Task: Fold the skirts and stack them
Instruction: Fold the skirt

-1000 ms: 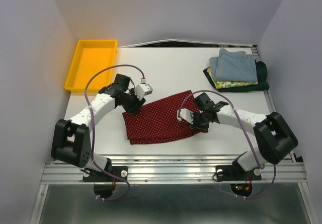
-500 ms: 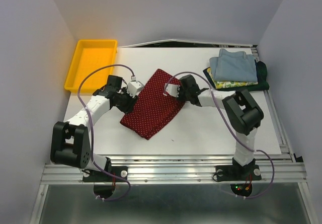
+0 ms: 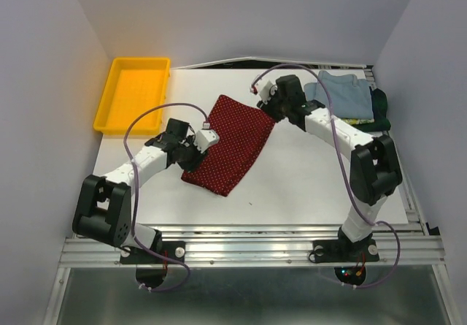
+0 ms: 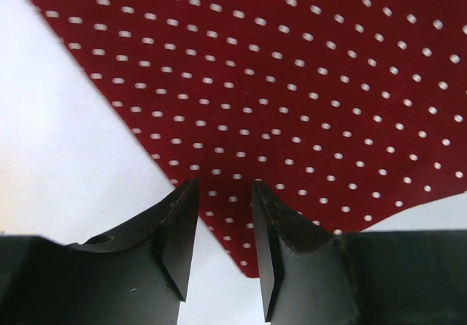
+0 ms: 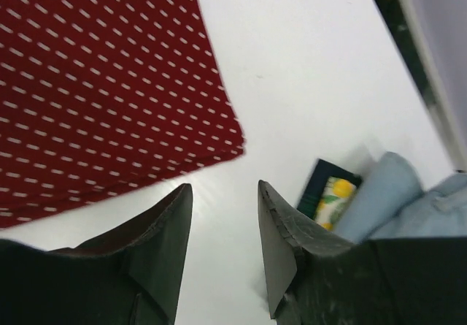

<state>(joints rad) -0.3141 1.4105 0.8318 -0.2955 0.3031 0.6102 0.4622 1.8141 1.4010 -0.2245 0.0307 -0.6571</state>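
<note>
Dark red skirt, folded: right tool just released, now spread; left tool parted at its edge; stacking pending.

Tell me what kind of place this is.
Most likely a robotics lab test cell, not a home or shop: a white table boxed in by plain blank walls, two robot arms bolted to an aluminium rail, with a dark red skirt, a pile of folded skirts and a yellow tray.

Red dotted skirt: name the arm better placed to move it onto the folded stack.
Right, probably. The right gripper, open, sits at the red skirt's corner nearest the stack; the left gripper is on the far side.
</note>
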